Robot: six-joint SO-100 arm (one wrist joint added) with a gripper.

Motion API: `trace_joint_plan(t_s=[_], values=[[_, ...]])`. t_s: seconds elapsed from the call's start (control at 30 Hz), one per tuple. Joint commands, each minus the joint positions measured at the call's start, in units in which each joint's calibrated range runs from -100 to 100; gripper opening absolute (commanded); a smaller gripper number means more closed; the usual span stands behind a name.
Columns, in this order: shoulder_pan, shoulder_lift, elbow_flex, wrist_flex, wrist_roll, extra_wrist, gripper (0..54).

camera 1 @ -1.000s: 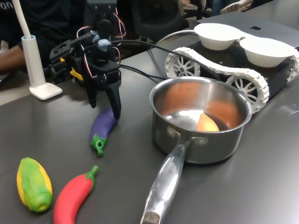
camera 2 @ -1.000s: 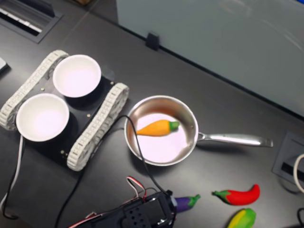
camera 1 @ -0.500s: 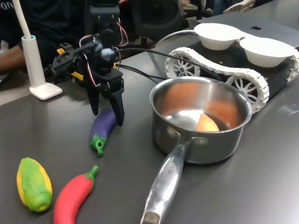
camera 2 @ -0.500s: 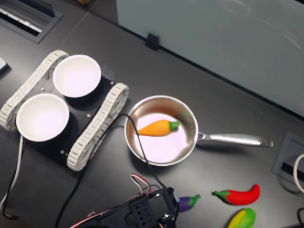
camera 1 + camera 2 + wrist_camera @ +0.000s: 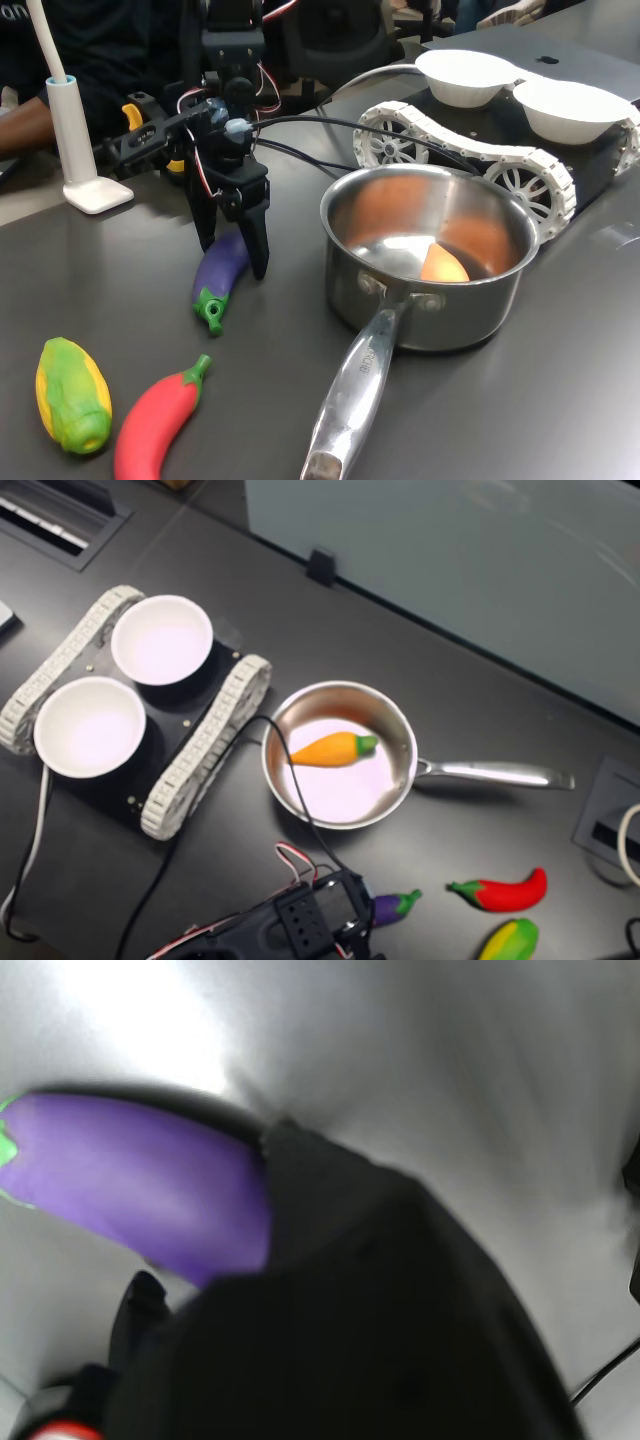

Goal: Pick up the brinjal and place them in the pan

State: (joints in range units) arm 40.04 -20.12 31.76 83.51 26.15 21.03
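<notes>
The purple brinjal (image 5: 220,275) with its green cap lies on the dark table, to the first exterior view's left of the pan (image 5: 470,305). My gripper (image 5: 233,252) stands open over the brinjal's rounded end, one black finger on each side of it, tips close to the table. In the wrist view the brinjal (image 5: 140,1190) runs past a black finger (image 5: 330,1230). The second exterior view shows the brinjal's cap end (image 5: 395,906) sticking out from under my arm (image 5: 300,925), below the pan (image 5: 400,715).
An orange toy carrot (image 5: 330,748) lies inside the pan. A red chilli (image 5: 160,415) and a yellow-green corn cob (image 5: 72,395) lie near the front edge. Two white bowls (image 5: 465,75) sit on a tracked vehicle (image 5: 470,160) behind the pan. The pan's long handle (image 5: 350,400) points forward.
My gripper has come lower and shifted slightly toward the first exterior view's right, its fingers now straddling the brinjal's end more fully. The brinjal has not moved.
</notes>
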Motion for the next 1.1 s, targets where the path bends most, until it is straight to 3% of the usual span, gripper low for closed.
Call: trace_joint_plan(t_s=[0.0,0.23,0.7,0.8,1.07], values=[[0.3,-0.1,0.2,-2.4,0.1,0.9,28.4],[1.9,-0.1,2.1,-3.9,0.5,1.4,24.5],[4.8,0.2,2.6,-6.2,1.3,2.0,24.0],[4.8,0.8,2.7,-6.8,1.3,2.0,22.3],[3.3,1.1,4.3,-7.7,1.0,2.0,12.0]])
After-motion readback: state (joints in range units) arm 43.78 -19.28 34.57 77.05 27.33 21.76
